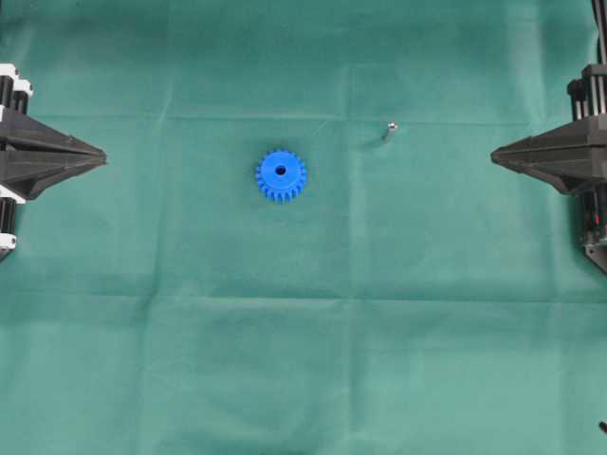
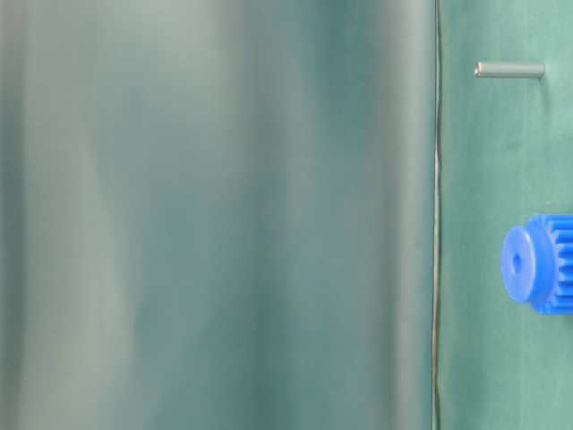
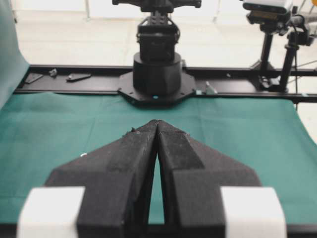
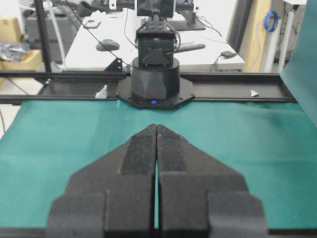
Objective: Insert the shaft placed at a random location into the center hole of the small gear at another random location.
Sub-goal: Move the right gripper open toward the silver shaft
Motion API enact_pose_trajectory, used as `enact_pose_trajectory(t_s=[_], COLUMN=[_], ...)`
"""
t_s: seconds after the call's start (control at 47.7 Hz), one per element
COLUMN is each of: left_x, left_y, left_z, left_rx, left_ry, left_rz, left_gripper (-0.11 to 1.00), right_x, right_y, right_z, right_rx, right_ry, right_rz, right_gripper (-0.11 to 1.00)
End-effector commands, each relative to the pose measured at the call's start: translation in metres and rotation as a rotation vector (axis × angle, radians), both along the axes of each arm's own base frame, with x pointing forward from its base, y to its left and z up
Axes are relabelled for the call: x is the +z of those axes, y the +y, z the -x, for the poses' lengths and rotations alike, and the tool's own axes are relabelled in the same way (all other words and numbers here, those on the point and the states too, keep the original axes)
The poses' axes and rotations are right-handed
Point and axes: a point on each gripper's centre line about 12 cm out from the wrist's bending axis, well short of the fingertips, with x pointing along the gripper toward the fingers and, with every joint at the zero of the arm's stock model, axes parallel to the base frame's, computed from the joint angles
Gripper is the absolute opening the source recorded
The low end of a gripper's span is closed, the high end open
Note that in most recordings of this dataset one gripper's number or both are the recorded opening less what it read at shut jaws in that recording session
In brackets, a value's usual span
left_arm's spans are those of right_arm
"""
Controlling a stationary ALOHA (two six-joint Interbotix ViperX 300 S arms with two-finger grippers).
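The left black wedge-shaped gripper [image 1: 99, 157] sits at the left edge of the overhead view with its two foam-faced fingers [image 3: 136, 148] pressed together at the tips, holding nothing. The right black wedge-shaped gripper [image 1: 497, 157] mirrors it at the right edge, its fingers [image 4: 141, 146] likewise closed tip to tip and empty. Both point inward toward the middle of the worktop [image 1: 303, 360], which is covered by a creased green cloth, and both are well apart from the task's things.

Between the two grippers, a little left of centre in the overhead view, lies the small bright blue plastic toothed gear [image 1: 281, 175], flat on the cloth with its raised hub facing up. The small dark round center hole [image 1: 281, 171] shows in the middle of the hub and is unobstructed. The same gear appears at the right edge of the table-level view, partly cut off.

The tiny thin silvery-grey metal shaft [image 1: 389, 130] rests on the cloth, apart from the gear, up and to the right of it in the overhead view, nearer the right gripper than the left. Its shiny round end catches the light.
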Motion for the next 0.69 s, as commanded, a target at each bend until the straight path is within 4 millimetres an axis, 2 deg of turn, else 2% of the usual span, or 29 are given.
enact_pose_trajectory(t_s=[0.0, 0.21, 0.524, 0.608, 0.67], left_x=[0.011, 0.009, 0.01, 0.01, 0.01], left_y=[-0.004, -0.004, -0.004, -0.004, -0.004], left_z=[-0.004, -0.004, -0.003, -0.003, -0.003], left_rx=[-0.02, -0.025, -0.025, -0.025, -0.025], left_ry=[-0.023, -0.007, -0.012, -0.012, -0.012], left_rz=[-0.003, 0.022, 0.026, 0.026, 0.025], left_gripper=[0.0, 0.0, 0.0, 0.0, 0.0], right_x=[0.009, 0.006, -0.026, -0.04, -0.052], right_y=[-0.001, -0.002, -0.024, -0.033, -0.039], right_z=[-0.005, -0.013, -0.033, -0.041, -0.047], right_rx=[-0.003, -0.011, -0.104, -0.138, -0.159], right_ry=[-0.02, 0.011, 0.116, 0.165, 0.201], right_rz=[0.0, -0.003, -0.017, -0.025, -0.029], right_gripper=[0.01, 0.01, 0.01, 0.09, 0.23])
